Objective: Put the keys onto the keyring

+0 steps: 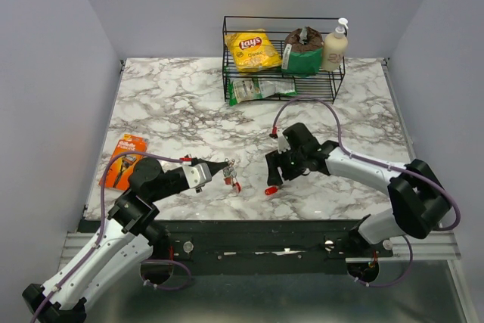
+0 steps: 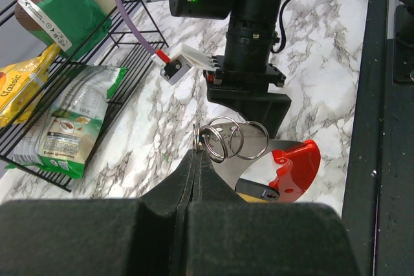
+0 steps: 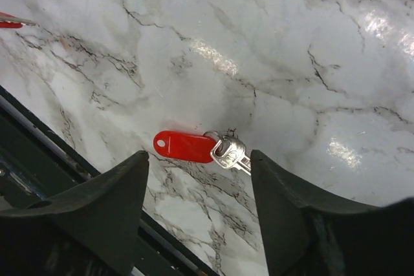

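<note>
- Right wrist view gives you the key (image 3: 230,153) lying flat on the marble table (image 3: 291,63), with its red tag (image 3: 184,147) joined at the head and pointing toward the left arm's side
- You have key and tag lying in the gap between the two fingers of the right gripper (image 3: 197,163), which stand wide apart with nothing in their grasp; the metal head sits just beside one finger, and you cannot tell whether the fingertips touch the marble
- Your keyring (image 2: 226,139) is up off the table at the tip of the left gripper (image 2: 196,159): thin metal rings overlapping, with a silvery flat piece (image 2: 255,163) and a red loop (image 2: 299,165) of the same bunch beside them
- Your left fingers are pressed tight together, pinching the bunch right at the rings
- From the top external view you see the keyring bunch to the left of the key, apart from it, with the two grippers facing each other across that gap
- Further out, an orange razor pack (image 1: 125,160) lies on the marble beside your left arm
- At the far edge a wire rack (image 1: 272,18) holds a yellow Lay's bag (image 1: 252,51), a brown-topped green bag (image 1: 302,49) and a pump bottle (image 1: 334,47), with a green packet (image 1: 261,90) at its front
</note>
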